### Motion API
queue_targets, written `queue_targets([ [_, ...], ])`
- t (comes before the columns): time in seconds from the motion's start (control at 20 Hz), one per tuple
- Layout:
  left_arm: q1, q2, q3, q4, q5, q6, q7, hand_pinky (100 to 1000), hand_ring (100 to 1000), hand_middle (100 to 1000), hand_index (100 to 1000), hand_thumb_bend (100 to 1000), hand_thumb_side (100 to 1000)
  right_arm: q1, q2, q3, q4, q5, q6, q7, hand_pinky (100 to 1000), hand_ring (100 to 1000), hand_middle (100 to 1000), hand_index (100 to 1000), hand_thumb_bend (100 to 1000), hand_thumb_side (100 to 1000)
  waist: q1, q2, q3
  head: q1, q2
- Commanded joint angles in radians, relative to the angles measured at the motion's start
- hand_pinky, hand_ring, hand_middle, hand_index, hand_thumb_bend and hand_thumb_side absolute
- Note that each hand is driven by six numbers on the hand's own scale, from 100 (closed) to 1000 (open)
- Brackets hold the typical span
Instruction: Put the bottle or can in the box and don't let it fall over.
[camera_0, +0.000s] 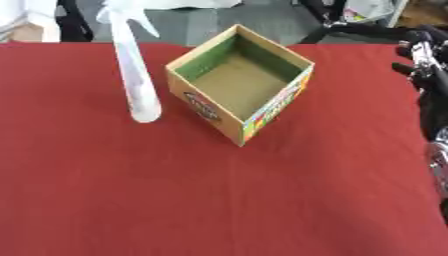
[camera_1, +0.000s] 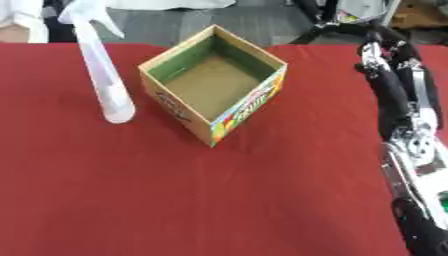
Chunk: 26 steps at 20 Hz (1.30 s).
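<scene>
bottle (camera_0: 136, 75) stands upright just left of the empty box (camera_0: 241, 82), untouched; right hand (camera_1: 385, 55) hangs far right, fingers relaxed apart; you should grasp low and lift straight.

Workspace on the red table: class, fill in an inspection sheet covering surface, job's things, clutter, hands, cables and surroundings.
Surface: red tablecloth, flat.
Job's things: white spray bottle standing upright left of the open cardboard box, apart from it; the box holds nothing.
Clutter: nothing seen.
Hands: right hand at the table's far right edge, holding nothing, fingers not clear; left hand not in view.
Cables: nothing seen.
Surroundings: grey floor and dark frames beyond the far edge.
</scene>
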Motion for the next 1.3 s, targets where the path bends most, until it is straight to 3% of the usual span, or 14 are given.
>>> queue_targets([
  [0.05, -0.004, 0.034, 0.009, -0.021, -0.009, -0.005, 0.000, 696, 768, 745, 745, 100, 713, -0.009, -0.023, -0.013, -0.022, 0.003, -0.002, -0.004, 808, 835, 832, 855, 100, 489, 0.002, -0.011, -0.001, 0.001, -0.025],
  [0.45, -0.007, 0.050, 0.004, -0.021, -0.012, -0.004, -0.006, 697, 769, 746, 746, 100, 710, -0.012, -0.024, -0.009, -0.023, 0.003, -0.001, -0.002, 808, 835, 832, 855, 100, 492, 0.005, -0.005, 0.000, 0.000, -0.045],
  [0.6, -0.006, 0.104, -0.002, -0.021, -0.030, -0.006, -0.013, 699, 769, 748, 749, 100, 693, -0.012, -0.027, -0.007, -0.022, 0.003, 0.000, 0.000, 808, 835, 832, 855, 100, 491, 0.007, -0.007, -0.001, 0.001, -0.040],
  [0.75, -0.010, 0.214, -0.012, -0.021, -0.040, -0.006, -0.015, 701, 769, 752, 750, 100, 663, -0.011, -0.036, -0.003, -0.021, 0.003, 0.003, 0.003, 808, 834, 832, 855, 100, 489, 0.012, -0.011, 0.000, 0.001, -0.031],
  [0.8, -0.013, 0.258, -0.017, -0.021, -0.040, -0.002, -0.013, 705, 769, 753, 753, 100, 610, -0.011, -0.041, -0.002, -0.020, 0.003, 0.004, 0.004, 808, 833, 830, 855, 100, 486, 0.014, -0.013, 0.001, 0.000, -0.027],
  [0.85, -0.020, 0.315, -0.024, -0.021, -0.043, 0.005, -0.013, 707, 770, 755, 756, 100, 791, -0.012, -0.046, -0.001, -0.020, 0.003, 0.006, 0.005, 808, 833, 830, 855, 100, 484, 0.016, -0.016, 0.003, -0.002, -0.023],
  [0.9, -0.030, 0.370, -0.032, -0.021, -0.048, 0.016, -0.016, 710, 773, 759, 760, 100, 575, -0.012, -0.049, 0.001, -0.020, 0.003, 0.007, 0.006, 808, 833, 830, 854, 100, 483, 0.018, -0.019, 0.004, -0.003, -0.017],
  [1.1, -0.087, 0.547, -0.069, -0.002, -0.052, 0.072, -0.076, 735, 792, 792, 786, 100, 552, -0.012, -0.055, 0.008, -0.019, 0.001, 0.011, 0.012, 808, 832, 830, 854, 100, 484, 0.023, -0.029, 0.008, -0.005, -0.003],
  [1.3, -0.169, 0.677, -0.108, 0.059, -0.046, 0.092, -0.215, 756, 796, 789, 798, 100, 550, -0.009, -0.056, 0.014, -0.016, -0.001, 0.016, 0.018, 808, 831, 829, 853, 100, 483, 0.022, -0.037, 0.006, -0.003, 0.006],
])
